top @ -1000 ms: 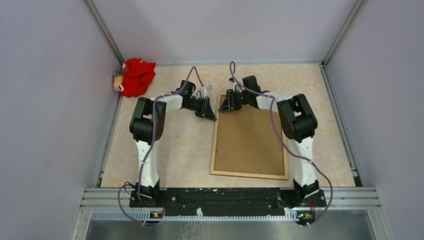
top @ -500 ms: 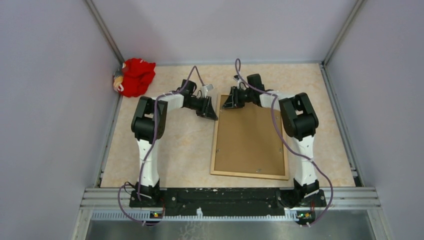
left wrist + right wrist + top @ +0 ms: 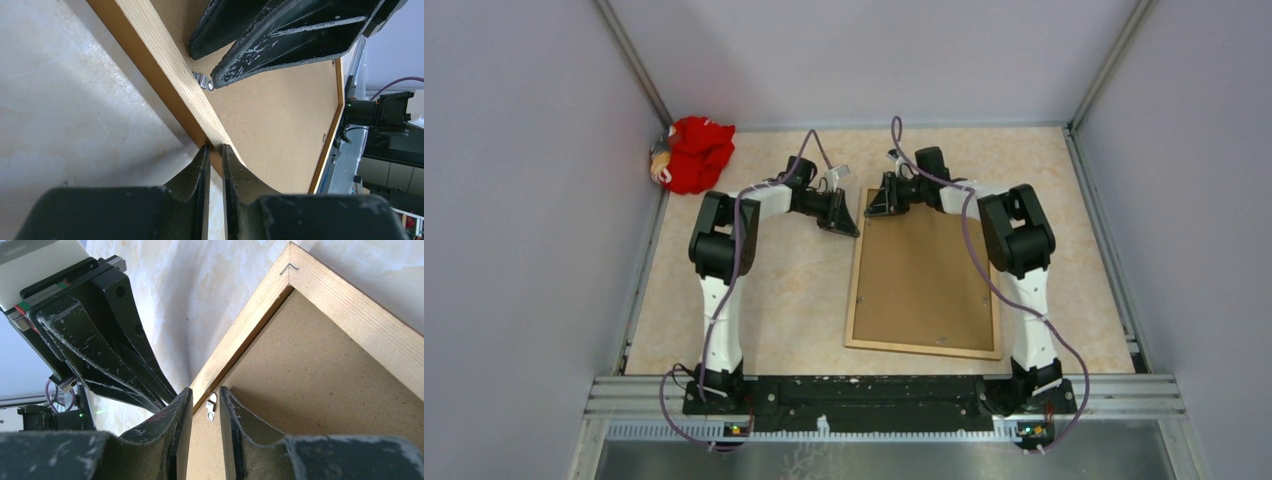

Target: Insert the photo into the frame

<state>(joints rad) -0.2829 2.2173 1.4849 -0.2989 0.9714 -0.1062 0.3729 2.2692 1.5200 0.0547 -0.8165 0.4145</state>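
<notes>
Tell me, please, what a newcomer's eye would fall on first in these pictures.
The large wooden frame lies face down right of the table's middle, brown backing board up. Both arms crowd its far left corner: the left gripper at the rail's outer edge, the right gripper with a small metal clip showing between its fingers. A crumpled red cloth sits in the table's far left corner.

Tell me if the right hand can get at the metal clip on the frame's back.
Probably yes: the right hand straddles the clip, nothing else between its fingers; the left hand is at the frame edge.
</notes>
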